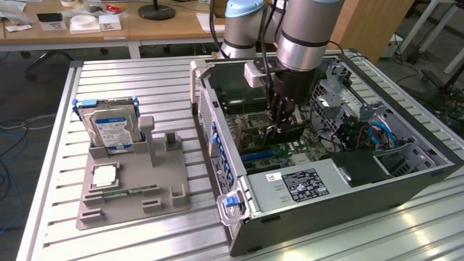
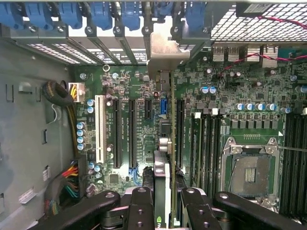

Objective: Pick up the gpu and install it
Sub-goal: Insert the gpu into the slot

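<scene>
Holding the gpu (image 2: 165, 153) edge-on, the gripper (image 2: 165, 203) is clamped across its two faces inside the computer case (image 1: 290, 220), just above the motherboard (image 2: 240, 86) and its expansion slots (image 2: 116, 129), bracket toward the case's rear wall. The card looks light, stiff and fragile, so it is best gripped on bare board, clear of components.

Open-topped case (image 1: 312, 212) — empty slots (image 2: 116, 129) flank the gpu (image 2: 165, 143); drive cage (image 1: 335, 92) and cables (image 1: 366, 136) crowd one side.

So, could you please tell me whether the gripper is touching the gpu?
Touching. In the wrist view the gpu sits edge-on inside the gripper, and the fingers press against both of its faces with no gap.
</scene>
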